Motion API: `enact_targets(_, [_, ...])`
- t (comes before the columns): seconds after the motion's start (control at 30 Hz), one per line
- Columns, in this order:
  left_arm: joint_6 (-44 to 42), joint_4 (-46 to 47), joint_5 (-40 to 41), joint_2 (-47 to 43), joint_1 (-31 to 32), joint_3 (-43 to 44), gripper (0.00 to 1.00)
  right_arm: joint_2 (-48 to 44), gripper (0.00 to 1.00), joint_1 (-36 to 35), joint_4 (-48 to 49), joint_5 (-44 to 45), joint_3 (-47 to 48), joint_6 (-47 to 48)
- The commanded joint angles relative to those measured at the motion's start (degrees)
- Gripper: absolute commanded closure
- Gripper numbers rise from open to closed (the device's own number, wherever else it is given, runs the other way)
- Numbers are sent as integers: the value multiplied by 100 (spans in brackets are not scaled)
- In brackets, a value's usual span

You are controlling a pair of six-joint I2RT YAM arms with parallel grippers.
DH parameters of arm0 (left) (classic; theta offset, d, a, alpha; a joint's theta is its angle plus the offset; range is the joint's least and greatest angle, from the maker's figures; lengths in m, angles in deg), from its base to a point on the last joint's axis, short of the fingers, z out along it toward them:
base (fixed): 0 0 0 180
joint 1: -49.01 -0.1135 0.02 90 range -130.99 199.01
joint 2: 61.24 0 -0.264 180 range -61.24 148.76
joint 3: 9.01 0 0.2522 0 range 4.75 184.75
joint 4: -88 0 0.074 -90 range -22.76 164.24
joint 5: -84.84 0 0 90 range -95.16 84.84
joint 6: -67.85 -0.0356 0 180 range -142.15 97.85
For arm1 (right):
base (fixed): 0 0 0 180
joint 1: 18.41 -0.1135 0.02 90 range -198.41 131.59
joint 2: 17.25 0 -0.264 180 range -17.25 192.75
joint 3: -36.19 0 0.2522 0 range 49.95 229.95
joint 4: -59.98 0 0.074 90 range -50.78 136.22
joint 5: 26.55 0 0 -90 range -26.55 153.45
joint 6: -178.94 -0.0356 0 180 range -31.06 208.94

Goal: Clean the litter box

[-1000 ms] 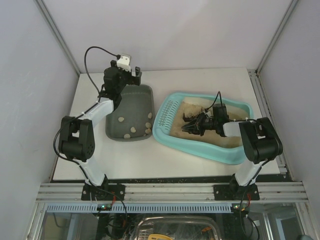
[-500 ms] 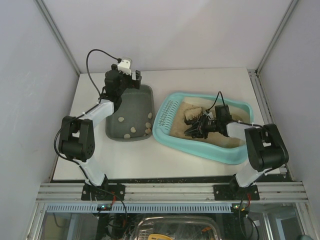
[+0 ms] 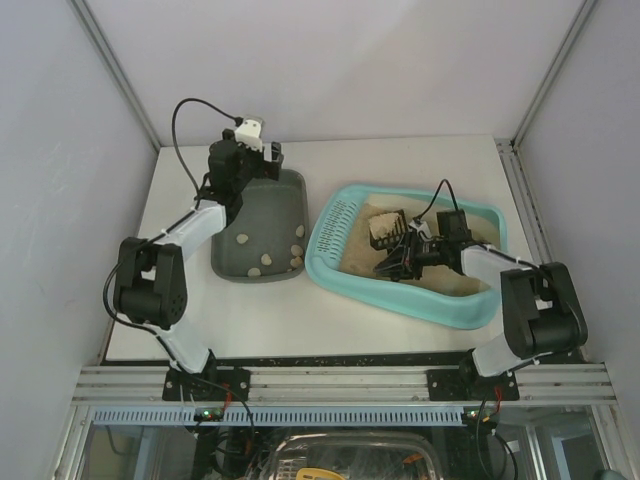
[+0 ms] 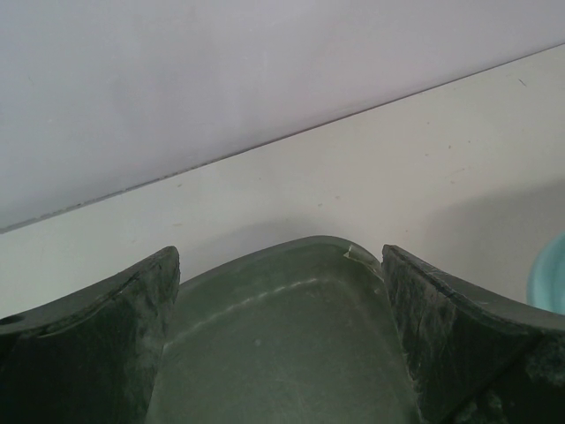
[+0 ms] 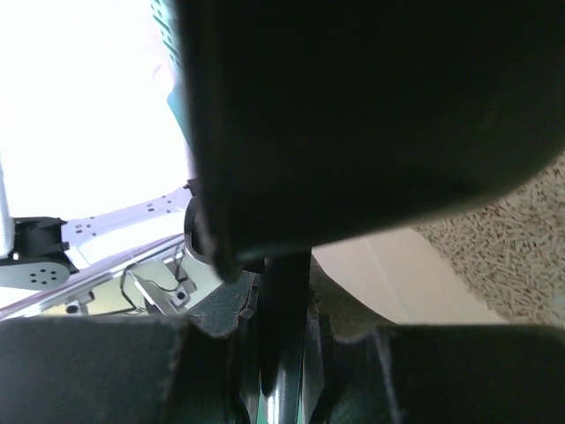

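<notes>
The white table [image 3: 400,160] carries two trays side by side. The litter box [image 3: 452,313] lies on the right half, turned at an angle, with its slotted end toward the table's middle and beige litter [image 5: 521,247] across its floor. The dark grey tray [image 3: 262,225] lies on the left half, its far end near the table's back edge. The left gripper [image 3: 265,160] hangs over that far end with its jaws spread wide and nothing between them; its wrist view shows the tray's rounded end [image 4: 282,353] framed by the two fingers [image 4: 115,344]. The right gripper [image 3: 410,258] is inside the litter box, clamped tight on the handle of a dark scoop [image 3: 385,230], whose slotted head points toward the box's far side. Several small beige lumps [image 3: 268,260] lie in the near end of the grey tray.
</notes>
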Motion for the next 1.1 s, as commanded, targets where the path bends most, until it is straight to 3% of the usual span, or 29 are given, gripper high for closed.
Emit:
enact_targets(0.0, [-166,-53,-34,-526,30,-145,0,-414,100,127,-652,-141,136,949])
enact_targets(0.2, [-416,-380,-150,-856,31,-259,0,-904,100,218,-1423,141,117,1656])
enact_targets(0.5, [-395,-624,9,-1340,33,-551,0,-1179,100,205,-1276,495,-33,2108])
enact_targets(0.67, [-487,-739,107,-1598,28,-735,0,-1560,100,167,-690,543,-419,2164])
enact_targets(0.93, [-655,-781,92,-1918,31,-1060,0,-1910,100,4,831,-73,-778,1896])
enact_targets(1.07, [2,-921,1164,-1972,31,-947,0,-2113,100,77,1424,-158,-837,1733])
